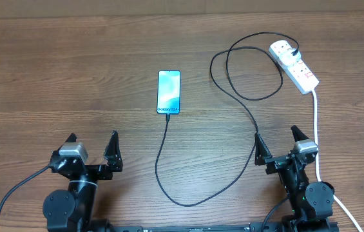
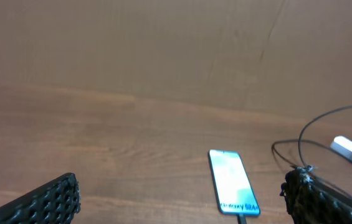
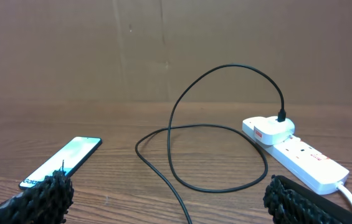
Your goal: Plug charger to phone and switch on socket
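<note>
The phone (image 1: 169, 91) lies flat mid-table, blue screen lit, with the charger cable (image 1: 169, 174) joined to its near end. It also shows in the left wrist view (image 2: 233, 190) and the right wrist view (image 3: 63, 159). The black cable loops right (image 3: 225, 186) up to a white plug (image 1: 283, 49) seated in the socket strip (image 1: 301, 72), which also shows in the right wrist view (image 3: 300, 155). My left gripper (image 1: 91, 149) is open and empty at the near left. My right gripper (image 1: 277, 143) is open and empty at the near right, over the cable.
The strip's thick white cord (image 1: 317, 138) runs down the right side past my right arm to the table's front edge. A brown cardboard wall (image 3: 176, 50) stands behind the table.
</note>
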`<state>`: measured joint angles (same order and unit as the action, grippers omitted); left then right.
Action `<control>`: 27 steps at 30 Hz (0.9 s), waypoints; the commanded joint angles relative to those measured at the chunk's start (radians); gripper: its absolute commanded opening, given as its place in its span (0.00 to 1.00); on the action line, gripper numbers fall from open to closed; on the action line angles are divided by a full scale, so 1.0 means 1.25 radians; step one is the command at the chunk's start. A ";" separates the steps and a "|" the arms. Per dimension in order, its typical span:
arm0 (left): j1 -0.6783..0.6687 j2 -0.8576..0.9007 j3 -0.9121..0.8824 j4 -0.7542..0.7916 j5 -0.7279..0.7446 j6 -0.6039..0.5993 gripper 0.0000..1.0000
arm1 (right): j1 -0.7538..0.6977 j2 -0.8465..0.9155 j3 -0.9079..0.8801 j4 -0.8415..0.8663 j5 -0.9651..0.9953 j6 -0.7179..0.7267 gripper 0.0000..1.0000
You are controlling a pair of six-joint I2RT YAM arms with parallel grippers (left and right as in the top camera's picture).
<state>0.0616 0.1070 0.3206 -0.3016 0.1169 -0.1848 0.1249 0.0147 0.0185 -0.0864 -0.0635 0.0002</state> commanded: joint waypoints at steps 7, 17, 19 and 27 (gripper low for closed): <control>0.006 -0.041 -0.099 0.121 0.006 -0.006 1.00 | 0.002 -0.009 -0.008 0.005 -0.002 0.002 1.00; 0.000 -0.083 -0.229 0.314 0.005 -0.045 1.00 | 0.002 -0.009 -0.008 0.005 -0.002 0.002 1.00; -0.003 -0.083 -0.246 0.339 0.005 -0.051 1.00 | 0.002 -0.009 -0.008 0.005 -0.001 0.002 1.00; -0.058 -0.083 -0.253 0.345 -0.087 0.000 1.00 | 0.002 -0.009 -0.008 0.005 -0.002 0.002 1.00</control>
<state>0.0151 0.0170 0.0116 0.1223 0.0803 -0.2272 0.1249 0.0147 0.0185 -0.0864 -0.0635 0.0002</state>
